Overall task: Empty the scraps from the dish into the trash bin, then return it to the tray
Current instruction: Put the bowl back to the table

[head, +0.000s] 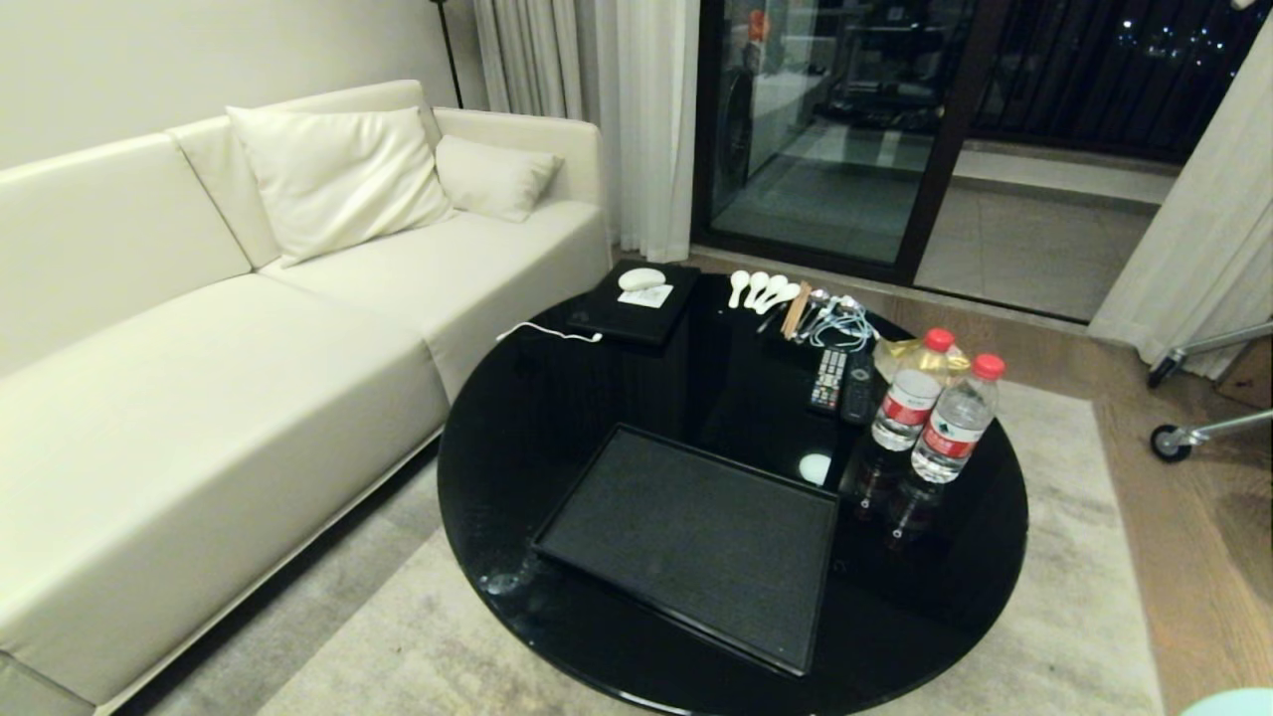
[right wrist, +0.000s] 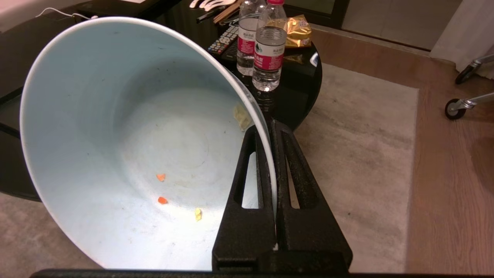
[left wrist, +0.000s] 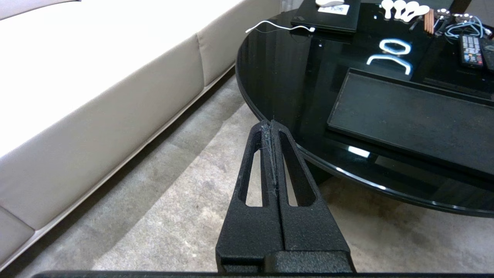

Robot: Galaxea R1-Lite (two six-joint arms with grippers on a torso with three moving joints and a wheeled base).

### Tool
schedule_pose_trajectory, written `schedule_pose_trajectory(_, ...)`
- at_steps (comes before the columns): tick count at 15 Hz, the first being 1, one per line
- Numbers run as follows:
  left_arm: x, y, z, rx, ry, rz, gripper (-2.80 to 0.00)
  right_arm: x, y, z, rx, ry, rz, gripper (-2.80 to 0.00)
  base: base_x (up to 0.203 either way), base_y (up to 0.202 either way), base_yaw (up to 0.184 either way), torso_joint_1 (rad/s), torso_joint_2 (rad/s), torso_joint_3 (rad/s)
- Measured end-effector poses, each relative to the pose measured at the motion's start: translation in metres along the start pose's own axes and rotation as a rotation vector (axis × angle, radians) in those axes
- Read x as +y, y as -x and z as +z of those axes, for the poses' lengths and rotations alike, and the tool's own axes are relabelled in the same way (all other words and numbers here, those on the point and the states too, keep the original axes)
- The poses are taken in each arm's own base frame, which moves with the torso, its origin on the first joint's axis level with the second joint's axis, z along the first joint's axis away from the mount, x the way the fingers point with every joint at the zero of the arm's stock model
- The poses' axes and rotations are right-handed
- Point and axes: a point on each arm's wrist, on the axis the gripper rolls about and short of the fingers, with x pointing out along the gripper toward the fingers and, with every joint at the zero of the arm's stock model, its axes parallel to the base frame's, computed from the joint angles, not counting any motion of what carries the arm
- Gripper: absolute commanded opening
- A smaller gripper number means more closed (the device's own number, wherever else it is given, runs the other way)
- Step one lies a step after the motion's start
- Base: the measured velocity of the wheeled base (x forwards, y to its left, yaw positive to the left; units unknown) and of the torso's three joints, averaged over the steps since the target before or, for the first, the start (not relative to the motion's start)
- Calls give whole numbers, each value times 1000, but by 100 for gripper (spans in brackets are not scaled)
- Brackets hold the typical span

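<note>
head view: black tray (head: 696, 542) empty on round black table (head: 597, 418), two water bottles (head: 935, 418) just beside; left wrist view: left gripper (left wrist: 271, 125) clenched on nothing, above carpet (left wrist: 173, 200); right wrist view: right gripper (right wrist: 270, 127) grasping rim of dish (right wrist: 115, 135), few small scraps (right wrist: 162, 189) inside.

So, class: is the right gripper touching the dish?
Touching. The right wrist view shows the right gripper shut on the dish, its rim pinched between the fingers.

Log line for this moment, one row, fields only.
right gripper: shut on dish rim | dish: few scrap bits left | tray: bare | left gripper: shut, idle
</note>
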Motion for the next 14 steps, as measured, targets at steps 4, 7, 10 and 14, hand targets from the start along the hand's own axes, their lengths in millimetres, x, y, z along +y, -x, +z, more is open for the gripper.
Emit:
schedule_pose_trajectory(4, 0, 0, 0, 0, 0, 0, -280, 0, 0, 0, 0, 24, 7, -280, 0, 0, 0, 0, 0, 0)
schedule_pose_trajectory(7, 0, 0, 0, 0, 0, 0, -280, 0, 2, 9, -38, 21, 42, -280, 0, 0, 0, 0, 0, 0)
schedule_pose_trajectory(10, 0, 0, 0, 0, 0, 0, -280, 1, 8, 32, -84, 36, 108, -280, 0, 0, 0, 0, 0, 0)
schedule_pose_trajectory(14, 0, 0, 0, 0, 0, 0, -280, 0, -2, 76, -54, 99, 194, -280, 0, 0, 0, 0, 0, 0)
